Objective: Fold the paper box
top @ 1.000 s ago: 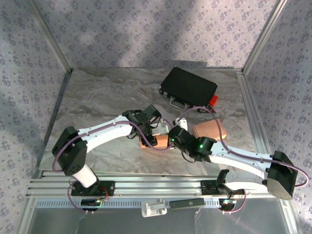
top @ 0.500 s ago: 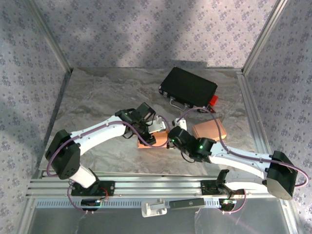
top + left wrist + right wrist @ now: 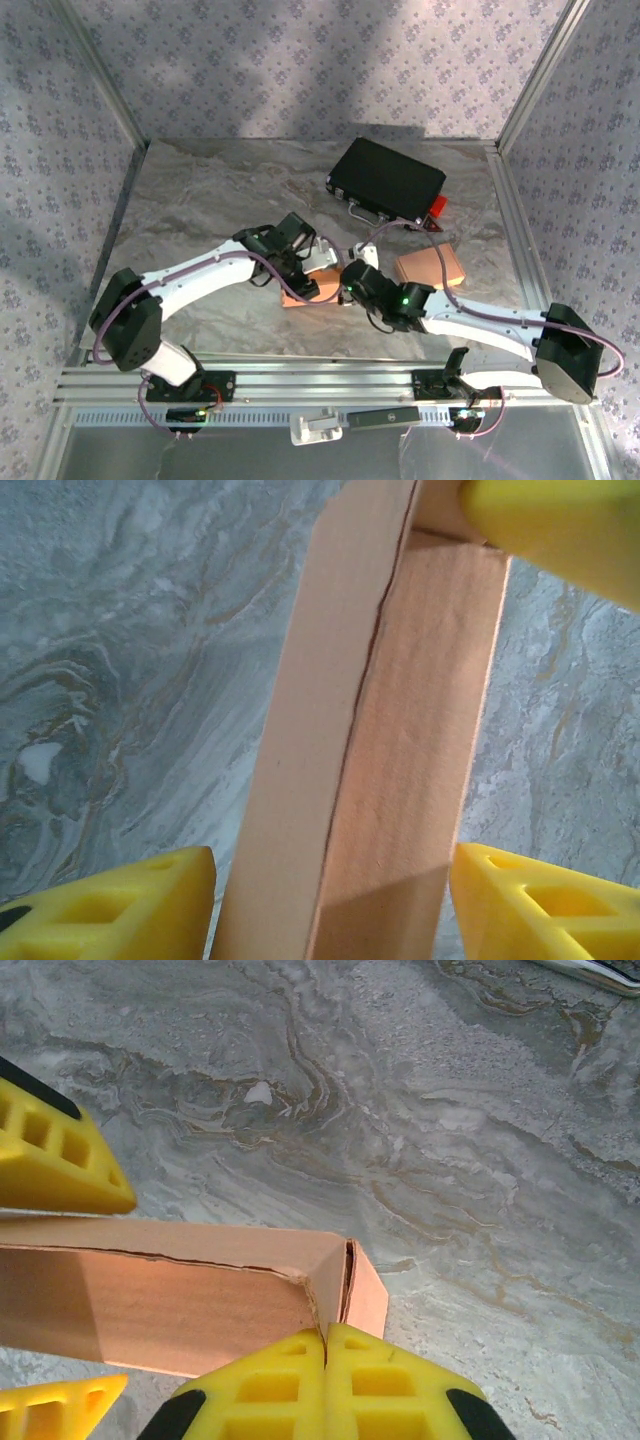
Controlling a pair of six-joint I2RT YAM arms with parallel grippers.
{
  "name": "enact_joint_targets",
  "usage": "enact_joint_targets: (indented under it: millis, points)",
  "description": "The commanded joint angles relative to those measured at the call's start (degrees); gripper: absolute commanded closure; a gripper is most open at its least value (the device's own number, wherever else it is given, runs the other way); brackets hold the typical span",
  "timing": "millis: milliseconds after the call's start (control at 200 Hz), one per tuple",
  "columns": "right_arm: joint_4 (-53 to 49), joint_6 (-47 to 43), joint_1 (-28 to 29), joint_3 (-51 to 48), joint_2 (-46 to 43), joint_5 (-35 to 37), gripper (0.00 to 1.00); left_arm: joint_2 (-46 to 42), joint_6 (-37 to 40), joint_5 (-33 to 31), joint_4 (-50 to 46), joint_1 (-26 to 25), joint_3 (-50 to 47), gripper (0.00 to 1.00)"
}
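Observation:
The paper box (image 3: 299, 294) is a tan cardboard piece, partly folded, lying on the marble table between the two wrists. In the left wrist view the paper box (image 3: 380, 730) runs lengthwise between my left gripper (image 3: 335, 905), whose yellow fingers (image 3: 120, 905) stand open on either side of it with slim gaps. My left gripper (image 3: 306, 268) hangs over the box from the left. My right gripper (image 3: 325, 1355) is shut on the thin end wall at the corner of the paper box (image 3: 180, 1300). From above, the right gripper (image 3: 342, 287) sits at the box's right end.
A second tan cardboard piece (image 3: 430, 265) lies just right of the right wrist. A black case (image 3: 388, 178) with a red tab (image 3: 437, 207) rests at the back right. Metal frame rails border the table's left and right sides.
My left wrist has shifted slightly left and its jaws have widened off the box. The right arm has edged a little to the left, still pinching the box's end.

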Motion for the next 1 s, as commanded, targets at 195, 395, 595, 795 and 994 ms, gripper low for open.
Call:
enact_joint_targets:
  millis: [195,395,595,795,994]
  points:
    - [-4.63,-0.94,1.6,1.9,0.27,2.98,1.0,-12.28,-9.04,-1.65,1.41,-0.17,-1.59,0.31]
    - [-6.07,-1.23,2.18,3.36,0.52,3.45,1.0,-22.11,-20.49,-6.78,-3.19,0.06,-0.93,0.27]
    - [-7.01,-1.23,2.22,4.05,0.5,3.37,1.0,-23.64,-31.77,-13.98,-16.05,0.19,-0.51,0.4]
    - [-6.79,-1.0,2.27,3.83,0.68,3.3,1.0,-25.02,-37.22,-14.82,-13.33,0.22,-5.79,0.46]
    - [-7.14,-1.07,2.3,4.04,0.37,3.38,1.0,-21.43,-38.57,-12.82,-8.78,0.25,-7.13,0.55]
